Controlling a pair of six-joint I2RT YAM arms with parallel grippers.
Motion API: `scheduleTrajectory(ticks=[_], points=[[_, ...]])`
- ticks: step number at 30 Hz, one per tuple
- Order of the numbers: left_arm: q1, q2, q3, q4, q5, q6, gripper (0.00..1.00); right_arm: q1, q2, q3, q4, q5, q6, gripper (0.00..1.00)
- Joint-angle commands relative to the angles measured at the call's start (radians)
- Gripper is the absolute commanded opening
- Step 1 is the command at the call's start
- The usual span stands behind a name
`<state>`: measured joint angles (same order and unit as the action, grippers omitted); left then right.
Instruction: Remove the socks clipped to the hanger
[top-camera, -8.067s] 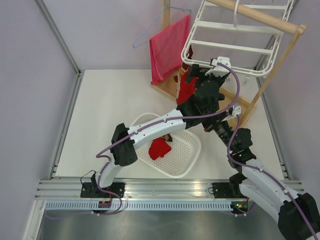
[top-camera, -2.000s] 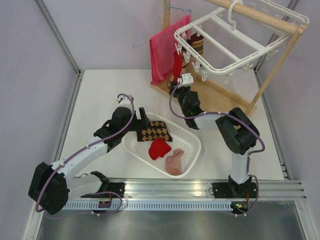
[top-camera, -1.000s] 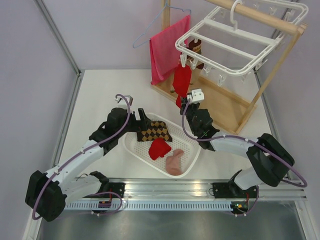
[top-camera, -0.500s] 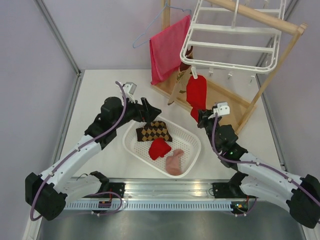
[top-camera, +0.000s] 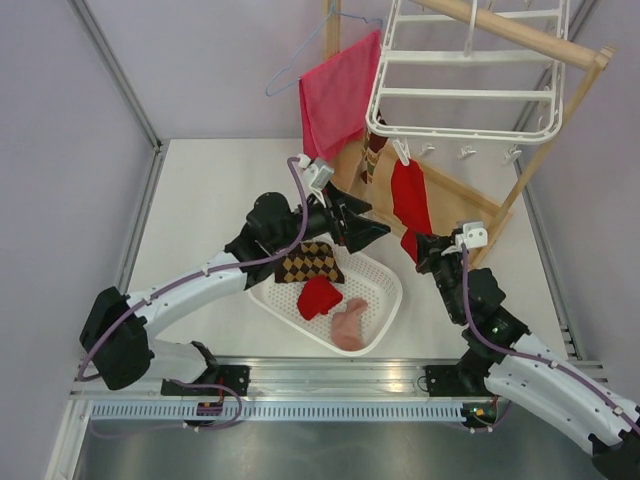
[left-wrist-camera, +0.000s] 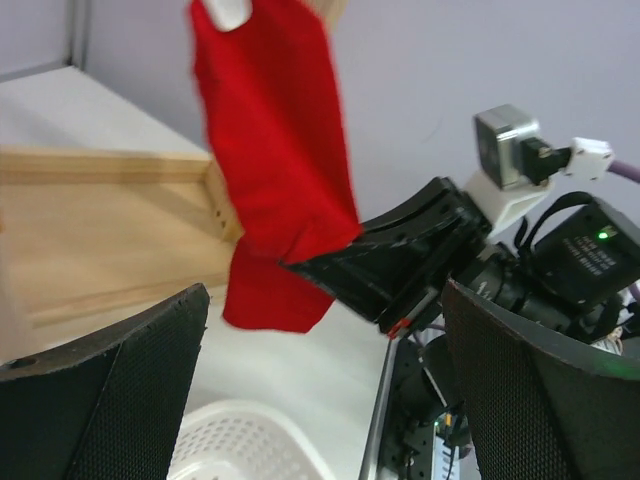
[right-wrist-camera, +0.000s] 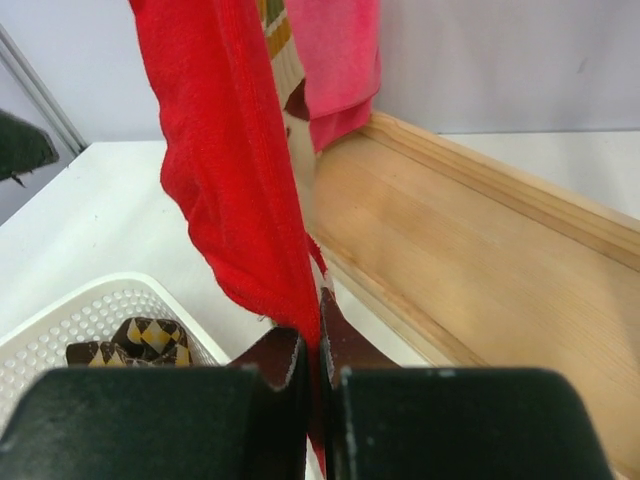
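Unclipping step, red sock (top-camera: 410, 198): your right gripper (right-wrist-camera: 318, 372) pinches its lower end, hanger clip (top-camera: 401, 152) gripping above; left gripper (top-camera: 368, 220) spread, empty; next likely needs a steady downward pull.

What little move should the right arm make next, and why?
Probably a gentle pull down and toward its own base. The right gripper is shut on the lower end of the red sock, whose top hangs from a clip on the hanger.

White basket (top-camera: 386, 292) on table (top-camera: 210, 200); pink towel (top-camera: 338, 95), wire hanger (top-camera: 283, 73) at wooden stand (top-camera: 455, 205)
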<state>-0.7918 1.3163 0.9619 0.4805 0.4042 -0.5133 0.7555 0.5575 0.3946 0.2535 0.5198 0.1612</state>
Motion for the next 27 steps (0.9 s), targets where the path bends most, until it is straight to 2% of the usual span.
scheduleTrajectory(ticks=[1,9,16,19,23,27], points=[[-0.058,0.041,0.080,0.191,-0.026,-0.011,1.00,0.004,-0.019,-0.008,-0.069,-0.006,0.014,0.02],[-0.069,0.146,0.130,0.282,-0.084,0.036,1.00,0.004,-0.102,0.006,-0.143,-0.089,0.043,0.02],[-0.069,0.199,0.165,0.336,-0.131,0.009,1.00,0.005,-0.139,0.003,-0.184,-0.159,0.063,0.02],[-0.078,0.210,0.213,0.297,-0.185,0.022,1.00,0.002,-0.140,-0.002,-0.184,-0.164,0.057,0.02],[-0.118,0.219,0.297,0.144,-0.283,0.113,1.00,0.004,-0.128,0.000,-0.183,-0.167,0.051,0.02],[-0.124,0.231,0.333,0.107,-0.361,0.144,1.00,0.004,-0.128,0.000,-0.175,-0.176,0.049,0.02]])
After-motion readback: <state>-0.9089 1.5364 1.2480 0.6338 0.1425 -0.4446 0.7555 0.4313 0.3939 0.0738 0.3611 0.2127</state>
